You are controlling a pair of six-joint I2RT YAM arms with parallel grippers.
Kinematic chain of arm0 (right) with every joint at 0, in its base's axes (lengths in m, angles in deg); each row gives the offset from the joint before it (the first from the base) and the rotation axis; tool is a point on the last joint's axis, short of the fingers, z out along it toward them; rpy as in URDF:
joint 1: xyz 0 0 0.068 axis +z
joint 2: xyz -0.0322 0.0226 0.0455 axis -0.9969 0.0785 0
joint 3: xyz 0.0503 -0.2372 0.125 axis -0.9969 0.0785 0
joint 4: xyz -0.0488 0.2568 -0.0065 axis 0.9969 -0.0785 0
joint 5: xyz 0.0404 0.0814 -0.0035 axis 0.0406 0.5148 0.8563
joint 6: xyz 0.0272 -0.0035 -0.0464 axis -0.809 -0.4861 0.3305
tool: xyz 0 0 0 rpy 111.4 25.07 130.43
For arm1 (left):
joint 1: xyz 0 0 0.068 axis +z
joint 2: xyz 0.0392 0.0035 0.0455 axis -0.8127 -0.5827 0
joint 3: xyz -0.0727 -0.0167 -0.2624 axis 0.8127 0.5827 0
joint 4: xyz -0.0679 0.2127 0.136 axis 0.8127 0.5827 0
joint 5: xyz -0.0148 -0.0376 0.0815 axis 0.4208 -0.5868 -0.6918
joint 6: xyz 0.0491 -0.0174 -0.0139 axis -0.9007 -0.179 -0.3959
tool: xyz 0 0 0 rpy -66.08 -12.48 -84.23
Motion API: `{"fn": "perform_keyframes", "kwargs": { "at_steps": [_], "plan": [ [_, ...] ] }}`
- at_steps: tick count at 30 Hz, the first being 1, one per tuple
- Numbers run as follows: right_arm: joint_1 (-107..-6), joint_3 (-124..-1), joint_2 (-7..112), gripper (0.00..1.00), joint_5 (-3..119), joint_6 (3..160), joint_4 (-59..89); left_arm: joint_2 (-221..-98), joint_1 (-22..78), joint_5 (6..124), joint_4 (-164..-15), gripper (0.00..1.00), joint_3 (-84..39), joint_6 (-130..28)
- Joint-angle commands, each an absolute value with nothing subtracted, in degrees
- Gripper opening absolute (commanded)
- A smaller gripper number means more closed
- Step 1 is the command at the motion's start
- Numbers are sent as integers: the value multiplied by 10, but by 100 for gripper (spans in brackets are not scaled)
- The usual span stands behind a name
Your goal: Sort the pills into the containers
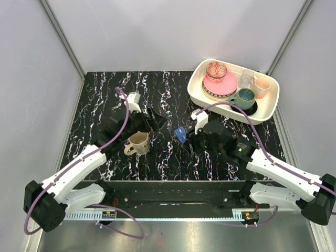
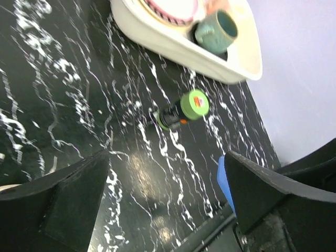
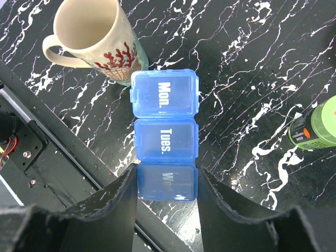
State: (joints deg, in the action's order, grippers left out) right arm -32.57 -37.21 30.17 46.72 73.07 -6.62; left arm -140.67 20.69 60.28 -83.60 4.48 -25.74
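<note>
Black fingers (image 3: 118, 205) of the right tool (image 3: 167, 181) pinch the Wed. end of the blue pill box (image 3: 165, 115), its long axis running straight away past the beige mug (image 3: 92, 39) left of the middle of the table (image 3: 252, 63), while the left tool (image 2: 165, 168) hangs spread and empty nearby.

1 blue pill box (image 3: 165, 142) shows 3 lidded compartments, marked Mon., Tues. and Wed. Just beside the pill box stands 1 beige mug (image 3: 94, 39), and near it stands 1 green-capped bottle (image 3: 315, 128). Well apart from it, 1 white tray (image 1: 271, 102) holds 1 teal mug (image 1: 243, 97), 1 peach cup (image 1: 261, 85), 1 clear glass (image 1: 247, 77), 1 pink plate (image 1: 220, 84) and 1 patterned bowl (image 1: 216, 69). 2 robot arms flank the pill box: left arm (image 1: 79, 168), right arm (image 1: 278, 170).
</note>
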Motion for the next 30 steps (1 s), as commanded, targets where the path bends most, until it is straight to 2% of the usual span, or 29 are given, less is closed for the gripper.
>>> {"fn": "perform_keyframes", "kwargs": {
  "at_steps": [1, 7, 16, 24, 30],
  "plan": [
    [-313, -391, 289, 37, 466, 725, -73, -1448, 179, 676, -855, 95, 4, -229],
    [-307, -373, 281, 37, 456, 727, -63, -1507, 133, 687, -893, 96, -8, -208],
    [-306, -357, 266, 36, 454, 730, -48, -1526, 94, 705, -948, 94, 18, -171],
    [-306, -337, 234, 36, 455, 748, -16, -1534, 77, 738, -997, 77, 32, -141],
    [-306, -337, 239, 36, 455, 759, -1, -1543, 74, 758, -1011, 70, 25, -127]
  ]
}}
